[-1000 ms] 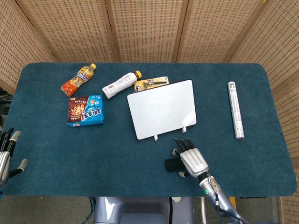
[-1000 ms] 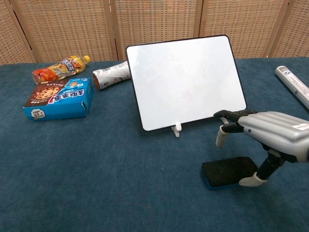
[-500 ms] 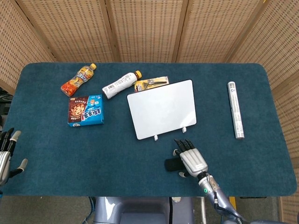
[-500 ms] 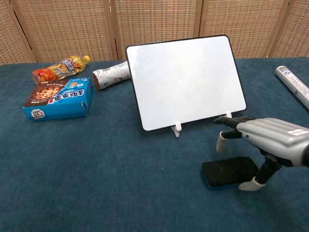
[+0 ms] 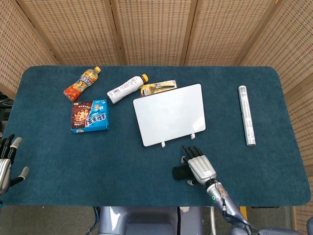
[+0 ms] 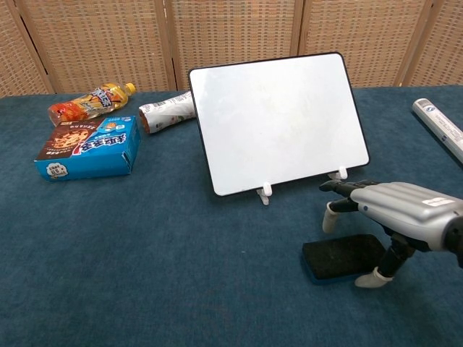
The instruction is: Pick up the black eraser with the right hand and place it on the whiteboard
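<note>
Fingers (image 6: 340, 186) of our right hand (image 6: 394, 206) are spread apart, arched over the black eraser (image 6: 340, 256) w/o closing on it; thumb tip sits just beside its right end, whether it touches we can't tell. In the head view the hand (image 5: 199, 168) covers only the right part of the eraser (image 5: 179, 173). Our left hand (image 5: 7, 159) is cut off at the frame edge in the head view, fingers apart, nothing in them; chest view doesn't show it.

Biggest first: 1 blue surface (image 5: 58, 161). 1 whiteboard (image 6: 278, 119), propped tilted on small white feet, just beyond the eraser, apart from it. 1 blue cookie box (image 6: 90, 148). 1 silver tube (image 5: 246, 115), well to the right, partly cut off in chest view. 2 bottles: orange (image 5: 81, 83) and white (image 5: 126, 88). 1 yellow packet (image 5: 157, 87), partly hidden behind the board; contents unclear. 1 eraser, lying flat on the surface near the front edge.
</note>
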Robot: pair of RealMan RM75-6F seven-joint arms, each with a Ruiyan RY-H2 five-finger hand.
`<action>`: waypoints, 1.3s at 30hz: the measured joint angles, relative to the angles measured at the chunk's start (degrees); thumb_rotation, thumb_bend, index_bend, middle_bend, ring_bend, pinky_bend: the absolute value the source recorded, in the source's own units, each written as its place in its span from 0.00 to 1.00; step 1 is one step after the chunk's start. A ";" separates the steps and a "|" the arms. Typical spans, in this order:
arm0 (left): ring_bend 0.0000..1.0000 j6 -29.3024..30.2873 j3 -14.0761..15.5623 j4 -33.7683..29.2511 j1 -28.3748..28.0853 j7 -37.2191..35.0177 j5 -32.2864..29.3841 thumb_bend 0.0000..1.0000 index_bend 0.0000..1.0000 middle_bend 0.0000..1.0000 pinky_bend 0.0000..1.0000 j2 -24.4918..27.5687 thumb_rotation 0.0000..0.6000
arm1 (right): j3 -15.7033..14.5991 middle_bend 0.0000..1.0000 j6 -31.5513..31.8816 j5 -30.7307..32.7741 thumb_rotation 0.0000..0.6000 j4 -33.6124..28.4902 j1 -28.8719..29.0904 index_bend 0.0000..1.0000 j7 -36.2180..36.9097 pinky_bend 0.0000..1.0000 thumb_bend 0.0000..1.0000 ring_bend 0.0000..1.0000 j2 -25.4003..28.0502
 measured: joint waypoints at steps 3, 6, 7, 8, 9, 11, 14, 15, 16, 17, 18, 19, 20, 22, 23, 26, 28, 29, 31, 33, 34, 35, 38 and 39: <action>0.00 -0.02 -0.02 -0.06 -0.01 0.01 -0.02 0.32 0.00 0.00 0.00 0.04 1.00 | -0.01 0.00 -0.02 0.31 1.00 0.09 0.25 0.35 -0.02 0.00 0.12 0.00 -0.12; 0.00 -0.03 -0.01 -0.03 -0.01 0.00 -0.05 0.32 0.00 0.00 0.00 0.01 1.00 | -0.04 0.00 0.18 0.30 1.00 0.22 0.35 0.37 0.06 0.00 0.13 0.00 -0.27; 0.00 -0.04 -0.01 -0.03 -0.01 -0.01 -0.05 0.32 0.00 0.00 0.00 0.01 1.00 | -0.07 0.00 0.25 0.27 1.00 0.29 0.37 0.37 0.09 0.00 0.13 0.00 -0.32; 0.00 -0.04 -0.01 -0.03 -0.02 -0.01 -0.05 0.32 0.00 0.00 0.00 0.00 1.00 | -0.09 0.00 0.28 0.25 1.00 0.32 0.37 0.38 0.10 0.00 0.13 0.00 -0.34; 0.00 -0.05 -0.02 -0.02 -0.02 -0.04 -0.06 0.32 0.00 0.00 0.00 0.00 1.00 | -0.09 0.00 0.33 0.24 1.00 0.36 0.38 0.39 0.11 0.00 0.13 0.00 -0.37; 0.00 -0.03 -0.03 -0.05 -0.01 -0.10 -0.06 0.32 0.00 0.00 0.00 0.03 1.00 | -0.11 0.00 0.56 0.22 1.00 0.46 0.38 0.41 0.04 0.00 0.14 0.00 -0.44; 0.00 -0.05 -0.01 -0.10 -0.01 -0.16 -0.04 0.32 0.00 0.00 0.00 0.07 1.00 | -0.21 0.00 0.85 0.37 1.00 0.50 0.36 0.43 -0.04 0.00 0.14 0.00 -0.51; 0.00 -0.05 -0.02 -0.10 -0.02 -0.16 -0.05 0.32 0.00 0.00 0.00 0.07 1.00 | -0.23 0.00 0.92 0.37 1.00 0.52 0.37 0.43 -0.07 0.00 0.14 0.00 -0.53; 0.00 -0.08 -0.02 -0.10 -0.03 -0.17 -0.05 0.32 0.00 0.00 0.00 0.07 1.00 | -0.28 0.00 1.05 0.36 1.00 0.61 0.37 0.44 -0.15 0.00 0.14 0.00 -0.58; 0.00 -0.12 0.00 -0.10 -0.03 -0.17 -0.06 0.32 0.00 0.00 0.00 0.05 1.00 | -0.32 0.00 1.18 0.34 1.00 0.68 0.37 0.44 -0.20 0.00 0.14 0.00 -0.62; 0.00 -0.13 0.00 -0.09 -0.04 -0.18 -0.05 0.32 0.00 0.00 0.00 0.05 1.00 | -0.34 0.00 1.31 0.32 1.00 0.72 0.36 0.45 -0.21 0.00 0.14 0.00 -0.67; 0.00 -0.12 0.00 -0.08 -0.04 -0.17 -0.04 0.32 0.00 0.00 0.00 0.05 1.00 | -0.37 0.00 1.46 0.29 1.00 0.75 0.33 0.45 -0.17 0.00 0.14 0.00 -0.71; 0.00 -0.10 0.00 -0.08 -0.04 -0.16 -0.03 0.32 0.00 0.00 0.00 0.06 1.00 | -0.40 0.00 1.57 0.25 1.00 0.77 0.31 0.45 -0.14 0.00 0.14 0.00 -0.74; 0.00 -0.09 0.00 -0.13 -0.03 -0.19 -0.03 0.32 0.00 0.00 0.00 0.10 1.00 | -0.53 0.00 1.83 0.10 1.00 0.81 0.26 0.46 -0.09 0.00 0.14 0.00 -0.79; 0.00 -0.08 0.00 -0.15 -0.03 -0.20 -0.02 0.32 0.00 0.00 0.00 0.11 1.00 | -0.57 0.00 1.87 0.08 1.00 0.82 0.24 0.47 -0.05 0.00 0.14 0.00 -0.80; 0.00 -0.09 0.01 -0.19 -0.03 -0.20 0.00 0.32 0.00 0.00 0.00 0.12 1.00 | -0.71 0.00 1.99 0.05 1.00 0.96 0.20 0.47 0.03 0.00 0.14 0.00 -0.86; 0.00 -0.10 0.02 -0.15 -0.04 -0.21 0.00 0.32 0.00 0.00 0.00 0.10 1.00 | -0.84 0.00 2.07 0.03 1.00 1.15 0.15 0.48 0.09 0.00 0.14 0.00 -0.94; 0.00 -0.09 0.00 -0.12 -0.04 -0.24 0.00 0.32 0.00 0.00 0.00 0.08 1.00 | -0.89 0.00 2.12 0.01 1.00 1.24 0.13 0.48 0.10 0.00 0.14 0.00 -0.97; 0.00 -0.05 -0.02 -0.08 -0.04 -0.26 0.00 0.32 0.00 0.00 0.00 0.06 1.00 | -0.94 0.00 2.30 -0.04 1.00 1.27 0.08 0.48 0.12 0.00 0.14 0.00 -0.96; 0.00 -0.05 -0.02 -0.10 -0.04 -0.27 0.01 0.32 0.00 0.00 0.00 0.07 1.00 | -0.91 0.00 2.53 -0.16 1.00 1.19 0.05 0.49 0.18 0.00 0.14 0.00 -0.91; 0.00 -0.06 -0.03 -0.11 -0.04 -0.29 0.01 0.32 0.00 0.00 0.00 0.08 1.00 | -0.86 0.00 2.73 -0.29 1.00 1.07 0.02 0.49 0.27 0.00 0.15 0.00 -0.83; 0.00 -0.07 -0.03 -0.13 -0.05 -0.29 0.01 0.32 0.00 0.00 0.00 0.09 1.00 | -0.81 0.00 2.88 -0.40 1.00 0.96 0.00 0.49 0.37 0.00 0.15 0.00 -0.74; 0.00 -0.11 -0.03 -0.15 -0.06 -0.30 -0.05 0.32 0.00 0.00 0.00 0.08 1.00 | -0.64 0.00 3.51 -0.88 1.00 0.74 -0.12 0.49 0.66 0.00 0.15 0.00 -0.46; 0.00 -0.13 -0.05 -0.14 -0.06 -0.32 -0.11 0.32 0.00 0.00 0.00 0.08 1.00 | -0.57 0.00 3.79 -1.02 1.00 0.71 -0.18 0.49 0.72 0.00 0.14 0.00 -0.38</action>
